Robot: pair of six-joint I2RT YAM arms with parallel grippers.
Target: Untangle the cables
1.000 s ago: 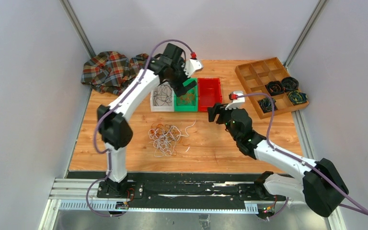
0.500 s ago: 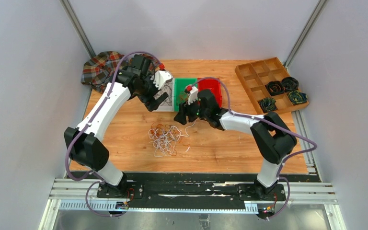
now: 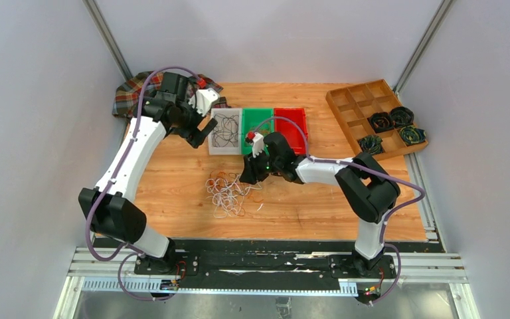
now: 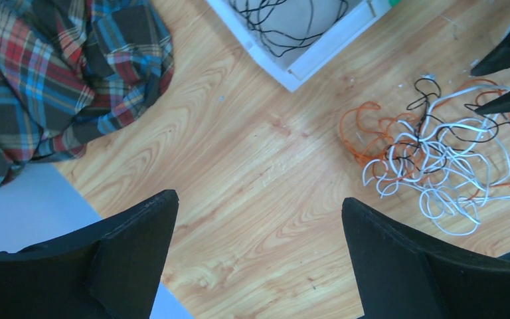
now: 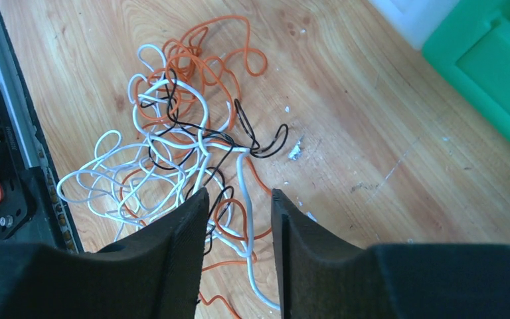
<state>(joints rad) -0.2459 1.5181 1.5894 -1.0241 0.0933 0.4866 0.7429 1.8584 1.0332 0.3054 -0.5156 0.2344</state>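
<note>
The cables (image 3: 231,193) lie on the wooden table as a loose tangle of white, orange and black strands. The right wrist view shows the cables (image 5: 172,153) close up. My right gripper (image 3: 249,174) hangs low over the tangle's right edge. Its jaws (image 5: 239,193) are narrowed but still apart, straddling a white strand and an orange loop without pinching them. My left gripper (image 3: 199,133) is wide open and empty beside the white bin. In its wrist view the left gripper (image 4: 259,197) faces bare wood, with the cables (image 4: 438,166) off to the right.
A white bin (image 3: 226,131) holding black wires, a green bin (image 3: 257,126) and a red bin (image 3: 291,123) stand in a row behind the tangle. A plaid cloth (image 3: 129,100) lies at the back left. A wooden compartment tray (image 3: 362,100) with dark coils sits at the back right.
My right arm swung in from the right and came down over the tangle, its jaws narrowing. My left arm moved left from above the green bin to beside the white bin.
</note>
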